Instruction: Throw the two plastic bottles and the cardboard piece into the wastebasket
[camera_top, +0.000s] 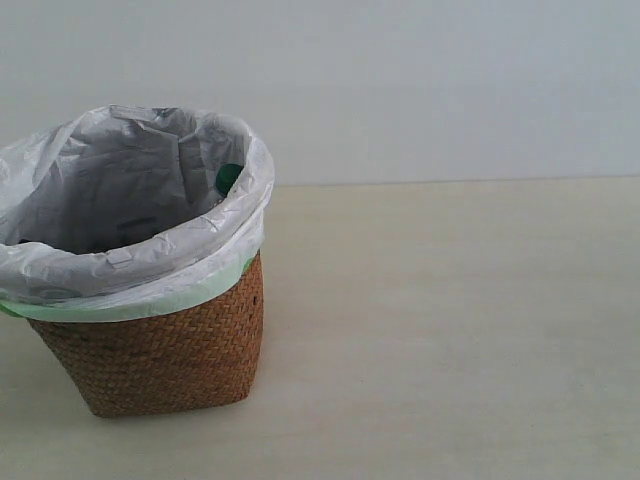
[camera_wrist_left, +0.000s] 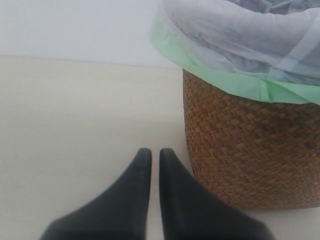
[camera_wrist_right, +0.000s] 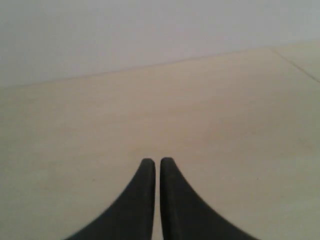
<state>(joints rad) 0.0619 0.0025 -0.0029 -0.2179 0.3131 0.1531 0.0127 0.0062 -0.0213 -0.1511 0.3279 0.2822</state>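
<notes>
- The wastebasket (camera_top: 150, 350) stands at the worktop's (camera_top: 450, 330) left; a green bit (camera_top: 229, 178) inside it is likely a bottle cap.
- No bottle or cardboard lies outside, so the task looks finished.
- Only the wrist views show the left gripper (camera_wrist_left: 155, 156) and the right gripper (camera_wrist_right: 157, 162), jaws clenched on nothing.

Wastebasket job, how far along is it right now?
Done, apparently: no bottle or cardboard shows on the table, and a green piece, perhaps a bottle cap, peeks out inside the liner of the wastebasket. In hand: nothing; the left gripper and right gripper are both shut and empty. Left: probably nothing, though the basket's bottom is hidden, so all three items cannot be confirmed.
</notes>
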